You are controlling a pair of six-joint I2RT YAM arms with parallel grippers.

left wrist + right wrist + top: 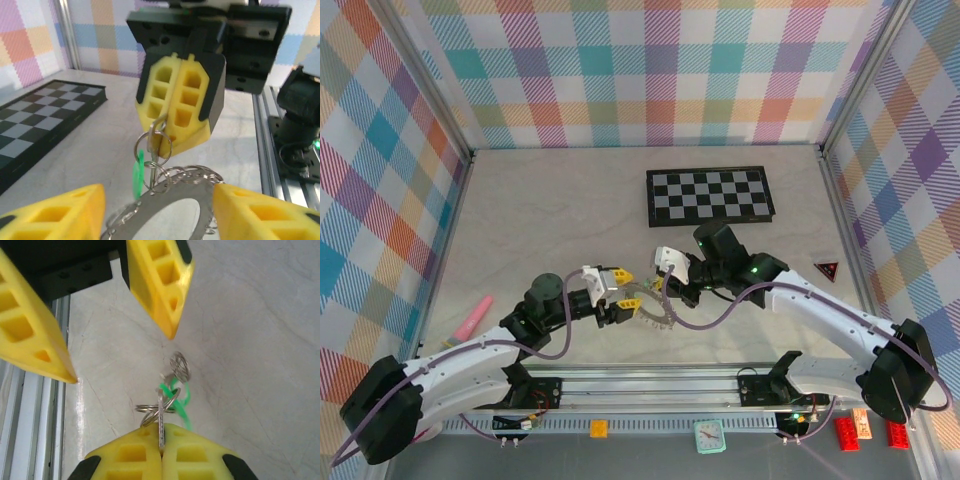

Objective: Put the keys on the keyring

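Your right gripper (pixel 161 440) has its fingers (pixel 130 460) pressed together on a small split ring (pixel 156 142). A key (pixel 138 175) with a green head dangles just under that ring. Your left gripper (pixel 159 202) has its fingers (pixel 60 212) apart, one on each side of the keyring (pixel 142 210). You cannot tell whether they touch its beaded edge. All of this sits on the near side of the checkerboard (pixel 710 195), toward the arm bases, and looks lifted off the table (pixel 550 210).

The step in hand appears to be linking the split ring onto the keyring. To do it well:
- Take a firm hold of the keyring with the left fingers first. Grip the flat band, away from where the split ring meets it, so it cannot swing.
- Steer the right gripper in small moves, with the split ring's plane held across the keyring's edge.
- Don't loosen the right fingers until the link has plainly caught. Thin metal like this may slip or twist between the pads.

Count:
- One keyring.
- One checkerboard.
- The small split ring plus several more small silver loops (pixel 179 365) farther out from the right fingers.
- One green key head for certain. You cannot make out a second key in the tangle.
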